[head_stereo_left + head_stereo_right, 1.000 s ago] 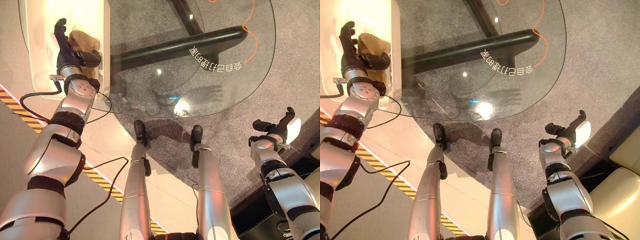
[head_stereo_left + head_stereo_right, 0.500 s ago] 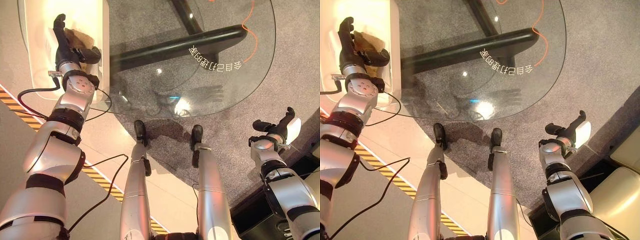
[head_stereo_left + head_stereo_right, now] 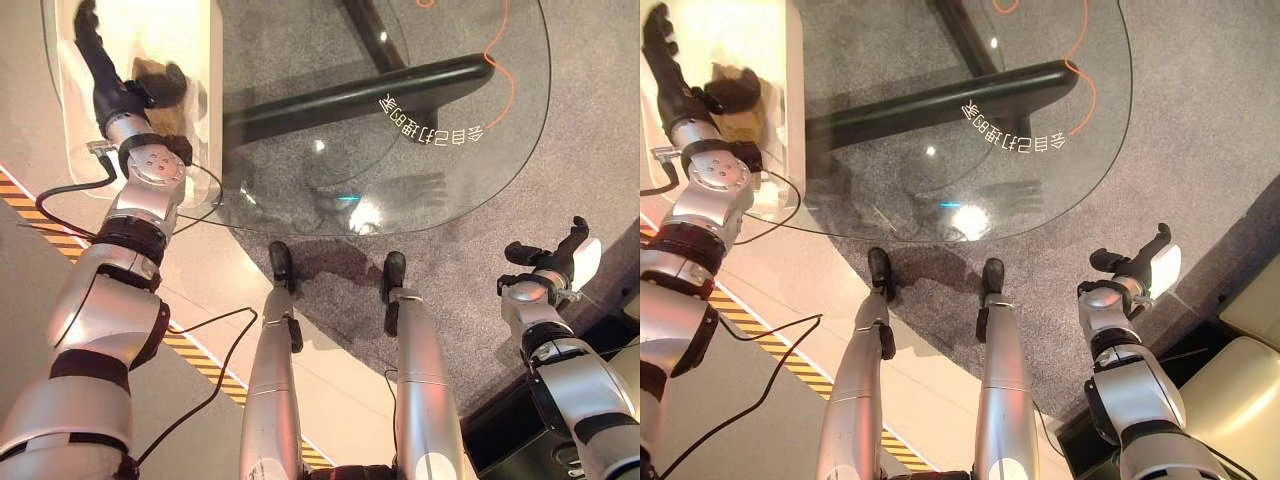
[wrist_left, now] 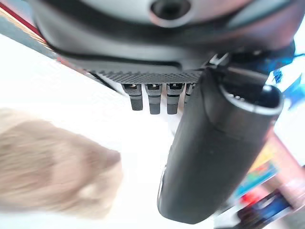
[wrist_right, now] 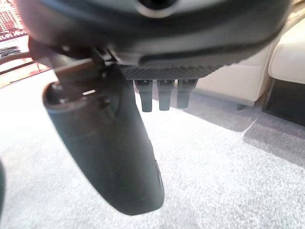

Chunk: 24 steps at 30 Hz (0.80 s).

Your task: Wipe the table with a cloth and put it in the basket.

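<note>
Your left hand (image 3: 105, 75) is over the white basket (image 3: 200, 60) with its fingers stretched out, holding nothing. The tan cloth (image 4: 52, 167) lies in the basket, just beside your thumb. If you pull back carelessly, I think your thumb could catch the cloth and drag it out. Your right hand (image 3: 555, 262) hangs loose and spread by the glass table (image 3: 500, 130). The basket's far end is cut off
</note>
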Available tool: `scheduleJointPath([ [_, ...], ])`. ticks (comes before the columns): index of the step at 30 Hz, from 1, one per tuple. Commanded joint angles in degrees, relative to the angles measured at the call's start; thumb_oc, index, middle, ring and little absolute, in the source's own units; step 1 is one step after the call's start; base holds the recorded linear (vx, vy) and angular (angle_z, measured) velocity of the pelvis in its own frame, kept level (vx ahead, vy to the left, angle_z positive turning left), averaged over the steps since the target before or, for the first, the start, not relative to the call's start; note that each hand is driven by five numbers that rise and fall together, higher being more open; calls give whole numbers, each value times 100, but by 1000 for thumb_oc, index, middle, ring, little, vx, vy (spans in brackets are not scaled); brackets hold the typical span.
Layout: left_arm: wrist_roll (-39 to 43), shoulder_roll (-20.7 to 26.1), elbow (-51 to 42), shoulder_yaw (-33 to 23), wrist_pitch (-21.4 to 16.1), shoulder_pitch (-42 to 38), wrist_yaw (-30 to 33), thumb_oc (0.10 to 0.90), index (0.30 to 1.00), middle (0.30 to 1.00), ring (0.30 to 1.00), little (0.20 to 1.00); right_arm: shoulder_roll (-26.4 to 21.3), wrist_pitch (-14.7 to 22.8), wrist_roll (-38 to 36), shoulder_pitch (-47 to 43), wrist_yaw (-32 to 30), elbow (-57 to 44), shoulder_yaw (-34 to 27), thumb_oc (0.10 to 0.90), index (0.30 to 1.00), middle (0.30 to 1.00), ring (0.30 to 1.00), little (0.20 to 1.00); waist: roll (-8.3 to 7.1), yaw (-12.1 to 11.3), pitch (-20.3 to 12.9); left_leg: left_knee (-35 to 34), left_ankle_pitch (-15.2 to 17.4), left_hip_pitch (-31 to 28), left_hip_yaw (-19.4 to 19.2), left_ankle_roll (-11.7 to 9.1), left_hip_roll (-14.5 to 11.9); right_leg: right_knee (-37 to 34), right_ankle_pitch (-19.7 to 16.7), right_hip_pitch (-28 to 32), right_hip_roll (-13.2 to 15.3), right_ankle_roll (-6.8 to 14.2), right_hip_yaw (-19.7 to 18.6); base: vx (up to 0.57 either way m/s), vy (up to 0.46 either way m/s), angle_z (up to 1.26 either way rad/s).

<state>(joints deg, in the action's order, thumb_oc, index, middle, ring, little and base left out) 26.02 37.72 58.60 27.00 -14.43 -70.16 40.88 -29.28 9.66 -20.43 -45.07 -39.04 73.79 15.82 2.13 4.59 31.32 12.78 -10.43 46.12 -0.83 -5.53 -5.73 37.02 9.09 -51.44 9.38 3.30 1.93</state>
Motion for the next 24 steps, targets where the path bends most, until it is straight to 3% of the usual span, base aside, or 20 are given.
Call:
scheduleJointPath([
  [1, 56, 514, -405, -443, -595, -178, 256, 800, 900, 900, 900, 900, -360, 199, -279, 326, 293, 156, 28, 800, 900, 900, 900, 900, 58, -83, -153, 683, 1023, -320, -32, 215, -4, -1460, -855, 641, -29, 133, 116, -20, -76, 6],
  [7, 210, 773, -693, -548, -713, -21, 110, 800, 900, 900, 900, 900, -373, 300, -409, 669, 518, 207, -126, 800, 900, 900, 900, 900, 15, -131, -153, 484, 983, -807, -65, 191, -14, -1649, -888, 1144, 4, 196, 190, -6, -33, 2],
  [14, 583, 1133, -1082, -1046, -810, 623, -252, 800, 900, 900, 900, 900, -297, 188, -383, 1178, 601, 148, -408, 800, 900, 900, 900, 900, -12, -248, -164, 5, 913, -1810, -85, 165, 12, -2070, -936, 2154, 67, 265, 296, 17, -55, 4],
  [20, 778, 1253, -1194, -1674, -833, 1661, -774, 800, 900, 900, 900, 900, -168, 123, -278, 1830, 761, 25, -588, 800, 900, 900, 900, 900, -37, -376, -655, -557, 799, -2442, -88, 139, 57, -2610, -1040, 2845, 88, 298, 385, 54, -39, 3],
  [24, 1176, 1062, -1247, -2286, -980, 2731, -1225, 800, 900, 900, 900, 900, -36, 167, -156, 2438, 896, -19, -755, 800, 900, 900, 900, 900, -29, -477, -1011, -965, 728, -2918, -84, 129, 88, -2998, -1097, 3393, 107, 313, 470, 78, -17, 0],
])
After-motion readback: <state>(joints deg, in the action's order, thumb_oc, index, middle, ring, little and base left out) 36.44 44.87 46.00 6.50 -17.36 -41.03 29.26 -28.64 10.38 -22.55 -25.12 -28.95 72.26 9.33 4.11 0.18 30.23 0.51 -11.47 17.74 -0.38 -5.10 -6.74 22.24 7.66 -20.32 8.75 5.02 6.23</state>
